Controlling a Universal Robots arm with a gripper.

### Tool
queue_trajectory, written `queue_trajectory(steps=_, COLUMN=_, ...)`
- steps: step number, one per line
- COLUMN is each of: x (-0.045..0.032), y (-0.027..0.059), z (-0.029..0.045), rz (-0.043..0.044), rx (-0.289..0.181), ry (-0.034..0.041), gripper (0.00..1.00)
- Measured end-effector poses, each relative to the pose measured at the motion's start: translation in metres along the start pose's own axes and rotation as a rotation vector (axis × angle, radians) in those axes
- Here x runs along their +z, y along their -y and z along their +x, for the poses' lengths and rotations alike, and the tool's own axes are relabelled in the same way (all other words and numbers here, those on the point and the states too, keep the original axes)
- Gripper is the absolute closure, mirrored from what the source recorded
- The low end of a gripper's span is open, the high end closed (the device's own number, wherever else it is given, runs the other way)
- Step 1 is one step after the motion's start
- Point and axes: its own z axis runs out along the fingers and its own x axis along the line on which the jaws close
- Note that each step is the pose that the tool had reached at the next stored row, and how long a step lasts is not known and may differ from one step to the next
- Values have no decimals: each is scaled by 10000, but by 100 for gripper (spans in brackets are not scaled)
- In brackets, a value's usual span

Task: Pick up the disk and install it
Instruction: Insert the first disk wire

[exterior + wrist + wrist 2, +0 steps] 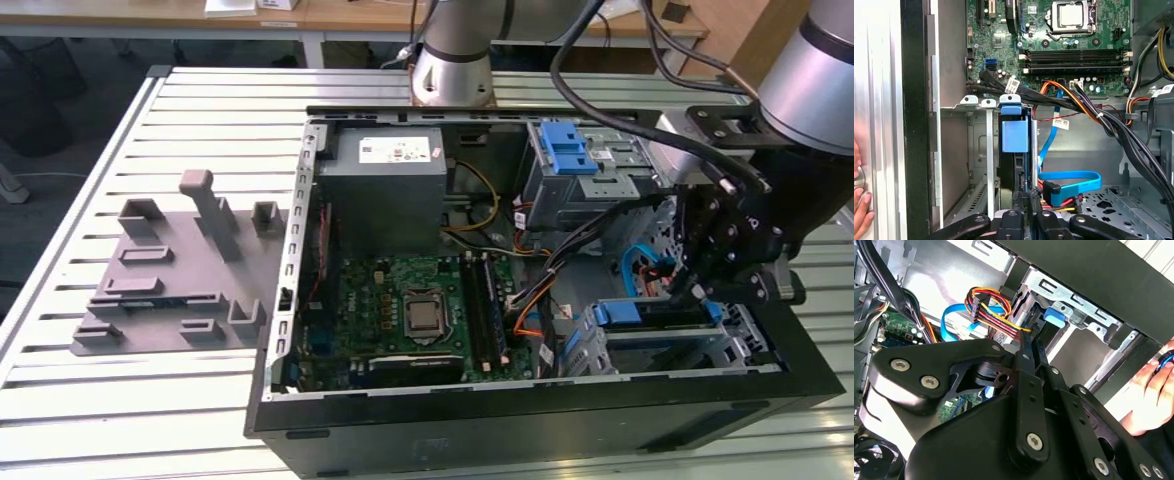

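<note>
Sitting in the drive bay (667,345) at the computer case's (534,420) corner on the exterior view's right, the disk (654,313) is showing its blue carrier, the gripper (697,290) hanging just above. In the first wrist view, the disk (1015,135) is standing edge-on between bay rails; whether the gripper is gripping it, I cannot tell. White cable tags (1060,123) are too small to read.

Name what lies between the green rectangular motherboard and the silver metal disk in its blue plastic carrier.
A loose bundle of black, orange and blue cables lies between the motherboard and the disk, seen in the exterior view.
</note>
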Motion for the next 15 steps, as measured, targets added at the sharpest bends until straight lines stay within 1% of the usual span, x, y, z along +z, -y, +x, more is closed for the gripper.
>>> queue_trajectory(steps=7, x=39, y=0, z=7, rz=0, rx=0, ry=11, gripper=84)
queue_trajectory(steps=15, x=41, y=0, z=7, rz=-1, rx=0, ry=19, gripper=82)
